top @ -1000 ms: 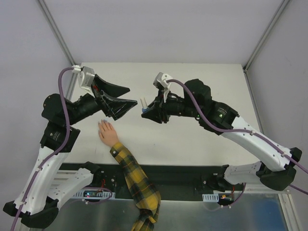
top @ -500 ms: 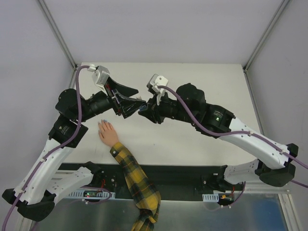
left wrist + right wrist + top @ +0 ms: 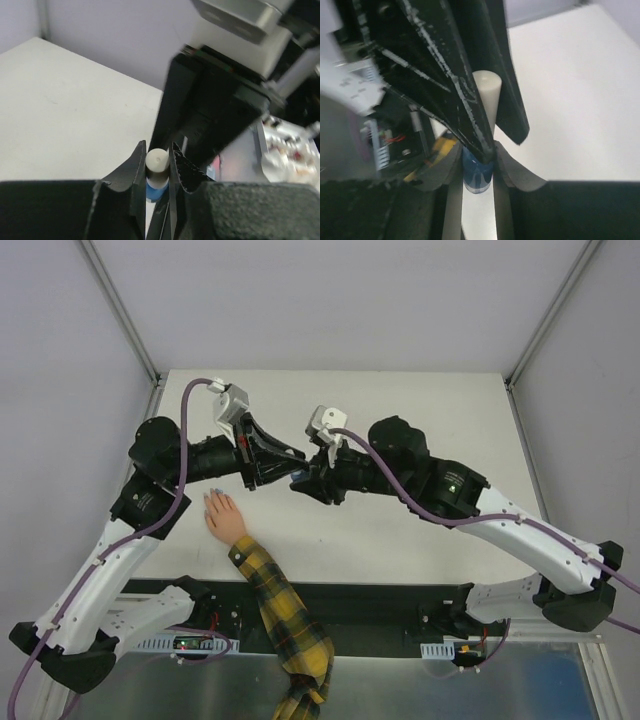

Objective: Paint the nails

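A small peach hand (image 3: 224, 517) in a yellow-and-black plaid sleeve (image 3: 281, 625) lies on the white table, fingers pointing away. Its nails (image 3: 212, 496) show some pale blue. Above the table, right of the hand, both grippers meet on a blue nail-polish bottle (image 3: 477, 173) with a white cap (image 3: 157, 160). My left gripper (image 3: 157, 151) is shut on the cap. My right gripper (image 3: 477, 163) is shut on the blue glass body. In the top view, the left gripper (image 3: 294, 460) and right gripper (image 3: 303, 480) touch tip to tip, hiding most of the bottle.
The white table (image 3: 440, 410) is walled by grey panels at the back and both sides. A black rail with electronics (image 3: 380, 605) runs along the near edge, between the arm bases. The plaid sleeve hangs over that rail.
My left gripper has swung right from open beside the hand to the bottle and shut on its cap. The right gripper has shifted slightly left, still holding the bottle.
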Controlling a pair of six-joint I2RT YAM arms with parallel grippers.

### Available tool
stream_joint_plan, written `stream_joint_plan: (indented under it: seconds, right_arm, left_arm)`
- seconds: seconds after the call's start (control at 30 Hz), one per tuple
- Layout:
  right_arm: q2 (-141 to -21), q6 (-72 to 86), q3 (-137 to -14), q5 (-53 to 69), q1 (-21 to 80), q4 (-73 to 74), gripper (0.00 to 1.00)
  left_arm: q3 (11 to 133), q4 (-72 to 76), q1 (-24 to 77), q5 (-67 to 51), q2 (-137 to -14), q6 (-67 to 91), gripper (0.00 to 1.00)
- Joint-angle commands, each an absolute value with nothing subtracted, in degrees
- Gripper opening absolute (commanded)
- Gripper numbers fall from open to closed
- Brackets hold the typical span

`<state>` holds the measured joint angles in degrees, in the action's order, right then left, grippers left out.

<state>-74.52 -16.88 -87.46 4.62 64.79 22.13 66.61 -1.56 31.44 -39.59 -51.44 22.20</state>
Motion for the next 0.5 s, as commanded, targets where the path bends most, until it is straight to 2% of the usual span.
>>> stream_joint_plan:
  seconds: [0.0,0.03,0.07,0.17,0.23,0.37,0.43,0.47]
  right_arm:
    - [-68.1,-16.5,-81.0,46.8,60.9,9.4,0.00]
    - [-68.7,-13.8,-80.7,58.4,59.3,6.4,0.00]
    - [-69.4,-9.4,-81.2,62.7,58.9,3.8,0.01]
    - [-70.1,-5.3,-80.4,67.4,58.6,0.3,0.00]
    - [-69.7,-3.4,-79.2,68.2,57.7,-2.3,0.00]
    - [-68.5,-2.6,-78.1,67.1,55.6,-3.3,0.00]
    - [-67.9,-2.5,-77.8,65.1,54.6,-3.2,0.00]
    - [-67.6,-2.9,-78.0,64.0,54.3,-2.2,0.00]
  left_arm:
    - [65.5,5.9,28.7,-65.7,-52.4,20.7,0.00]
    - [64.2,15.2,28.4,-73.4,-52.2,22.5,0.00]
    - [61.4,20.8,28.2,-76.7,-52.2,28.2,0.00]
    - [57.8,40.8,28.2,-82.9,-53.3,41.3,0.00]
    - [57.3,43.6,28.3,-83.3,-53.2,43.7,0.00]
    - [60.5,31.4,28.2,-80.7,-51.7,33.9,0.00]
    - [63.5,15.6,28.0,-75.3,-51.5,27.5,0.00]
    - [67.0,10.4,27.9,-72.7,-51.6,21.9,0.12]
